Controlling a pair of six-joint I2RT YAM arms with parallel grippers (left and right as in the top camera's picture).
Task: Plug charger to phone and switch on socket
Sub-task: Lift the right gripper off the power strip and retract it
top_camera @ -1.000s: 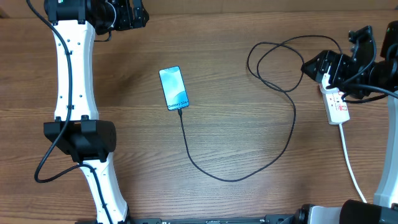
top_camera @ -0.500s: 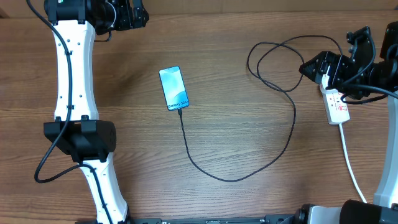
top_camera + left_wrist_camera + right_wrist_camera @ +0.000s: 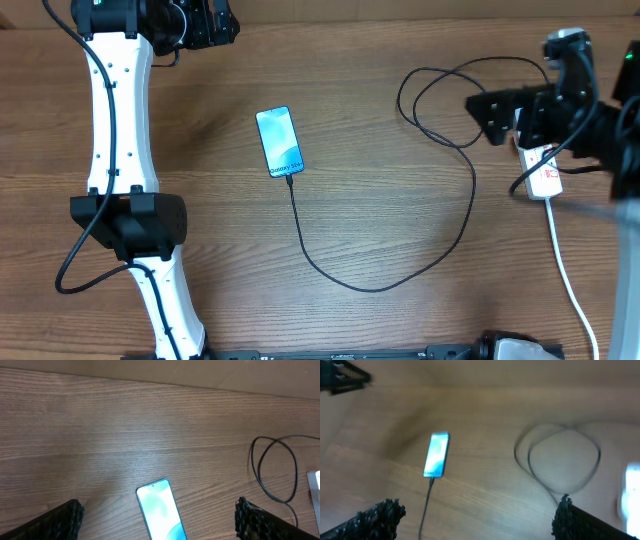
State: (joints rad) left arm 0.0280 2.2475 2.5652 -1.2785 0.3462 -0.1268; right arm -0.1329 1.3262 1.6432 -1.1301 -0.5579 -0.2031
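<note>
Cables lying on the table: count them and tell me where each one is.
2. The black charger cable runs from the phone in a loop toward the socket; the white cord leaves the socket toward the near edge.

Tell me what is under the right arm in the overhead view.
The socket: only its lower end with red markings shows, a white cord trailing from it. Its upper end is covered, so where the charger ends cannot be seen.
</note>
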